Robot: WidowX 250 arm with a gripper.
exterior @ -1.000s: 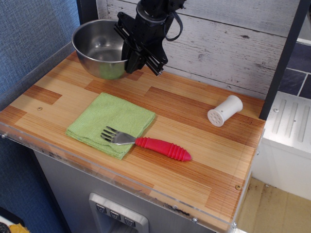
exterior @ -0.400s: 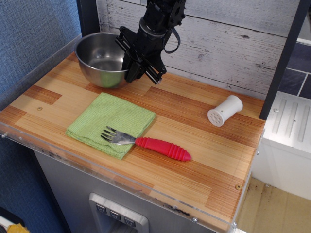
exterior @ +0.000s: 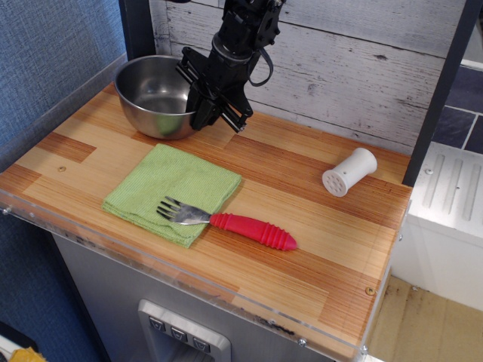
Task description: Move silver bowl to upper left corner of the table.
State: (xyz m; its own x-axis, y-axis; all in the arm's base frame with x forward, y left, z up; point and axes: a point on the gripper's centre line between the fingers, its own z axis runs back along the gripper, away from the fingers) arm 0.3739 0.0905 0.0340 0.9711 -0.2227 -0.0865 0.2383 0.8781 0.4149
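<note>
Observation.image looks down on your table (exterior: 302,219) from the front. Your bowl (exterior: 155,94) sits at about ten o'clock, close to the back wall and the left edge, so it looks like it is already at or very near the upper left corner. Your gripper (exterior: 213,117) hangs right at the bowl's three o'clock side, on or just beside the rim. You cannot tell from here if its jaws are apart or pinched on the rim, since the dark fingers hide that spot. The bowl is shiny steel, so think of it as hard, smooth and slippery. It is likely light, and it will not bend or break, but it can slide or spin on the wood if you bump it. The best place to hold it is the rolled rim, with one finger inside the wall and one outside. If you push it, push low and slow so it does not tip. A cloth (exterior: 173,192) lies at seven o'clock with a fork (exterior: 226,220) on it, red handle pointing to four o'clock. A white cylinder (exterior: 349,171) lies at three o'clock, well apart from the bowl. None of these are in your way.
</note>
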